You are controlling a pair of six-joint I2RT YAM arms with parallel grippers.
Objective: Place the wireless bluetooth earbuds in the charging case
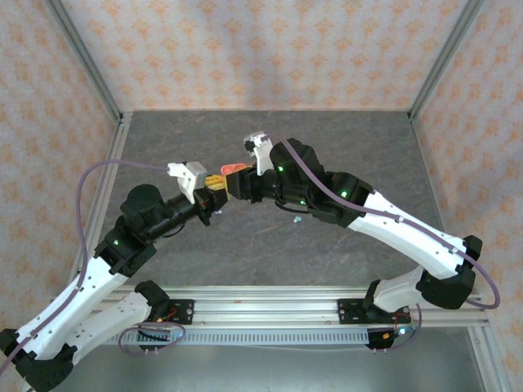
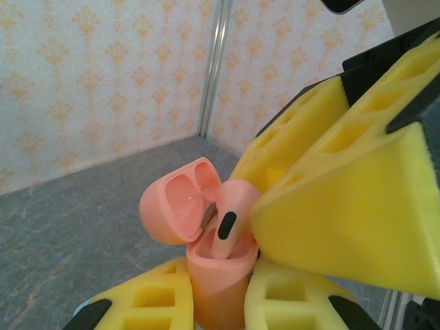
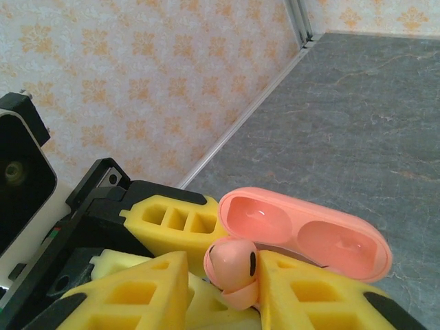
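No legible lettering, label, brand, number or sign — nothing readable on any surface

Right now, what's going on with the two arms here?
The left gripper is shut on a salmon-pink oval plastic charging case, held up with its lid open. The right gripper has a small salmon-pink plastic earbud between its jaws, stem down in one of the case's wells. Whether those jaws are clamping the earbud or loose around it can't be told.
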